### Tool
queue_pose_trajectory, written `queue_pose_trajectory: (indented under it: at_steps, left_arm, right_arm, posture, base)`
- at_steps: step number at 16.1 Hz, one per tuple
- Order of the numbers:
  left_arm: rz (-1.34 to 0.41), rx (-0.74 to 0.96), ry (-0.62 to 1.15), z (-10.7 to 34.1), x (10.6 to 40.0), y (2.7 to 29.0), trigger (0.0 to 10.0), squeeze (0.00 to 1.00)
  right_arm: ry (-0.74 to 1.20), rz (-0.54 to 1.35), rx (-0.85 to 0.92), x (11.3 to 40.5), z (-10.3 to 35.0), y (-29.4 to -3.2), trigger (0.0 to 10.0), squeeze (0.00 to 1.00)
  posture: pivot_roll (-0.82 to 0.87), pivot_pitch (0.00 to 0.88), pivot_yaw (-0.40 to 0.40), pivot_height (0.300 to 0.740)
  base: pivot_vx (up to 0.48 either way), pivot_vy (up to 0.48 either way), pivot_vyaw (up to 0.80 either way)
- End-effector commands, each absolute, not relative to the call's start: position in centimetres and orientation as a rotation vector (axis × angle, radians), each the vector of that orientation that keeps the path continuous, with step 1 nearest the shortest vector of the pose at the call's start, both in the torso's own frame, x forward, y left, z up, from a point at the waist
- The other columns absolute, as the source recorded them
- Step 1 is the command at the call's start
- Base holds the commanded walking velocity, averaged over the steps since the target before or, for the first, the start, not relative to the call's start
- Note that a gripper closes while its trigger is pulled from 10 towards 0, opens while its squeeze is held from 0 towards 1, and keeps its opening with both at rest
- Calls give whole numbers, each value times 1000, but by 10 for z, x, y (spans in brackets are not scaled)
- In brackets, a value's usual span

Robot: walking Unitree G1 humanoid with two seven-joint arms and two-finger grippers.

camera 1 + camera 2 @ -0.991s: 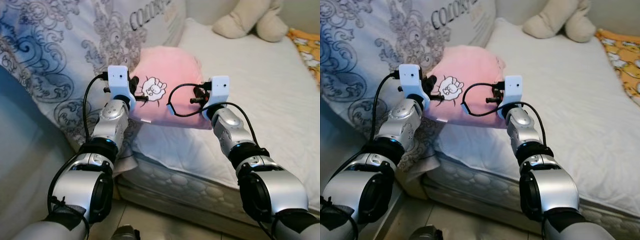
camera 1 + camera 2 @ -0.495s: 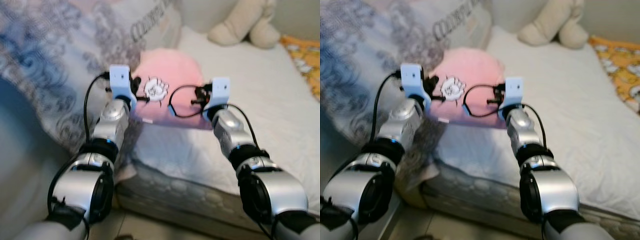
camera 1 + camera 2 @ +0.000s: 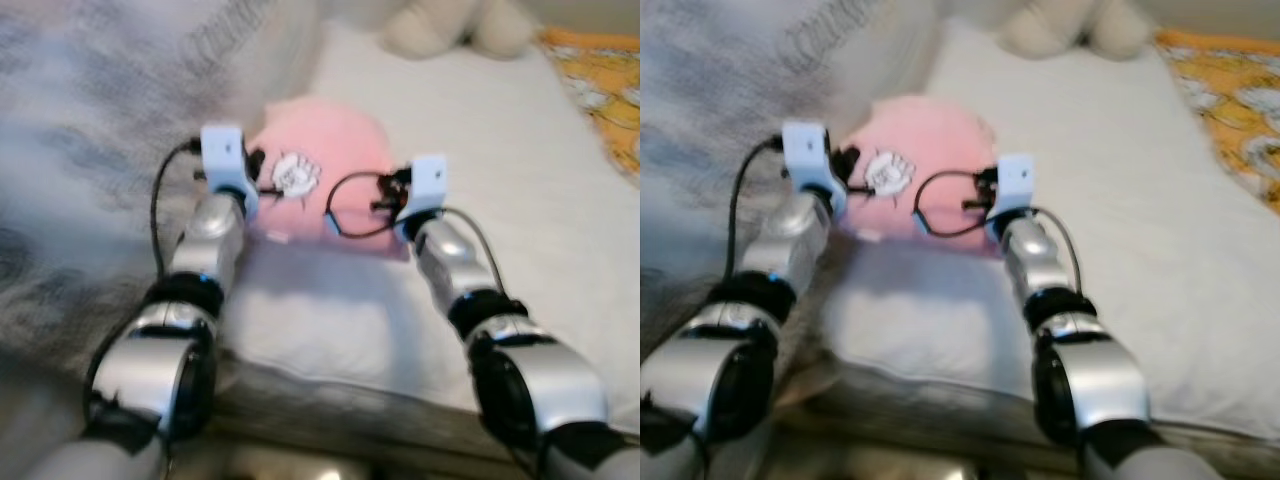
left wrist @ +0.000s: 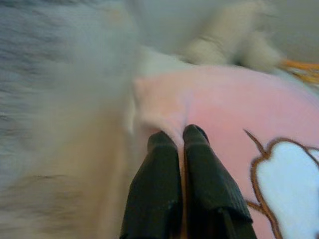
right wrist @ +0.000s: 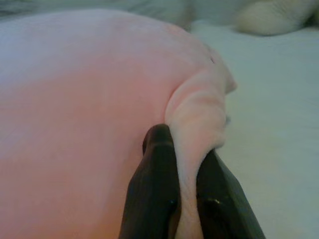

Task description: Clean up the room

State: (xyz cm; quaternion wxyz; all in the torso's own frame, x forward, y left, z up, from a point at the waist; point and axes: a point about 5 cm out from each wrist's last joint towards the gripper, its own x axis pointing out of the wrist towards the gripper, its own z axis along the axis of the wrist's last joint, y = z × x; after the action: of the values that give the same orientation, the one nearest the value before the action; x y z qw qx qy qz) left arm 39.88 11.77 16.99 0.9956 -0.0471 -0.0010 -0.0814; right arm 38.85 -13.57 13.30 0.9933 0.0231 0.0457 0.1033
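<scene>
A pink pillow (image 3: 335, 165) with a white cartoon patch (image 3: 297, 175) hangs between my two arms above the near part of the white mattress (image 3: 520, 170). My left gripper (image 4: 175, 137) is shut on the pillow's left corner, pinching a fold of pink fabric. My right gripper (image 5: 183, 144) is shut on the right corner, with cloth bunched between its black fingers (image 5: 158, 144). In the eye views the wrist cameras (image 3: 225, 155) hide both fingertips.
A patterned grey-blue duvet (image 3: 90, 130) is heaped along the bed's left side. A beige plush toy (image 3: 450, 25) lies at the far end of the mattress. An orange printed cloth (image 3: 600, 75) covers the far right. The mattress edge (image 3: 360, 400) runs below my arms.
The camera has tilted and moved closer over the bed, and the picture is blurred. Both grippers stay shut on the pillow, which now sits further over the mattress.
</scene>
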Motion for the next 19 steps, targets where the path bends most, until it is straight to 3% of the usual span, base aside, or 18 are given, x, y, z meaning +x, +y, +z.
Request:
queue_pose_trajectory:
  at_steps: [1, 16, 19]
  left_arm:
    - [-113, -73, -18, 176, 401, 135, 10000, 0]
    - [-106, -49, -11, 174, 402, 132, 10000, 0]
    - [-97, -59, -14, 174, 402, 131, 10000, 0]
  right_arm:
    - [64, 208, 44, 391, 140, -134, 10000, 0]
    - [66, 206, 52, 391, 140, -132, 10000, 0]
    - [63, 206, 48, 391, 140, -133, 10000, 0]
  posture:
    - [20, 0, 0, 740]
    - [13, 0, 15, 740]
    - [11, 0, 16, 740]
  base:
    - [0, 0, 0]
    - [0, 0, 0]
    - [379, 0, 0]
